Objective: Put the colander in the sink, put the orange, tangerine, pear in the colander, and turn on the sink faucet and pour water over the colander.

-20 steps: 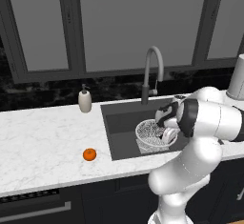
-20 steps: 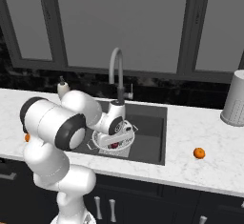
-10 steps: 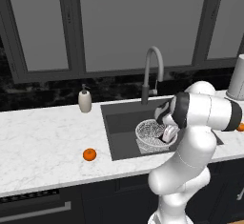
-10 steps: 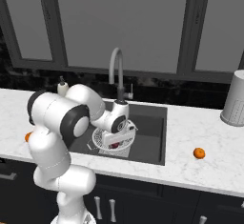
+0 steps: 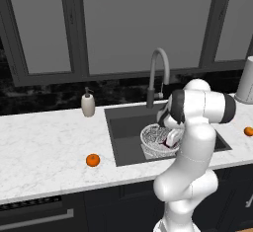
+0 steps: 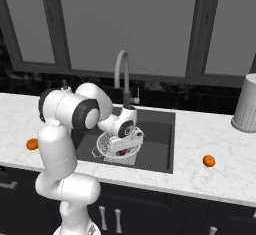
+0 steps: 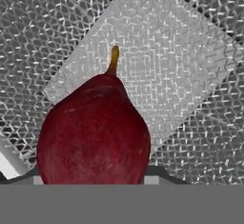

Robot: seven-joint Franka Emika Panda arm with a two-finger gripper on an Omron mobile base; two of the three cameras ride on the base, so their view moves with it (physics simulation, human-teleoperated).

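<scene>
The white-silver mesh colander (image 5: 152, 138) (image 6: 106, 147) sits in the dark sink (image 5: 127, 130) (image 6: 161, 134). My gripper (image 5: 171, 142) (image 6: 123, 150) reaches down into the colander. The dark red pear (image 7: 93, 132) (image 6: 121, 153) lies on its side right in front of the hand, against the colander's mesh (image 7: 171, 70); it hides my fingertips, so I cannot tell whether they hold it. One round orange-coloured fruit (image 5: 92, 160) (image 6: 32, 144) lies on the counter left of the sink. Another (image 5: 248, 131) (image 6: 209, 161) lies on the right. Which is the orange and which the tangerine I cannot tell. The grey gooseneck faucet (image 5: 158, 70) (image 6: 121, 71) arches behind the sink.
A small white soap bottle (image 5: 88, 102) stands at the back left of the sink. A grey canister (image 5: 245, 80) (image 6: 246, 110) stands at the far right of the marble counter (image 5: 44, 147). Dark windows run behind.
The arm's elbow has lifted and drawn in towards the base. The hand has stayed down in the colander with the pear before it.
</scene>
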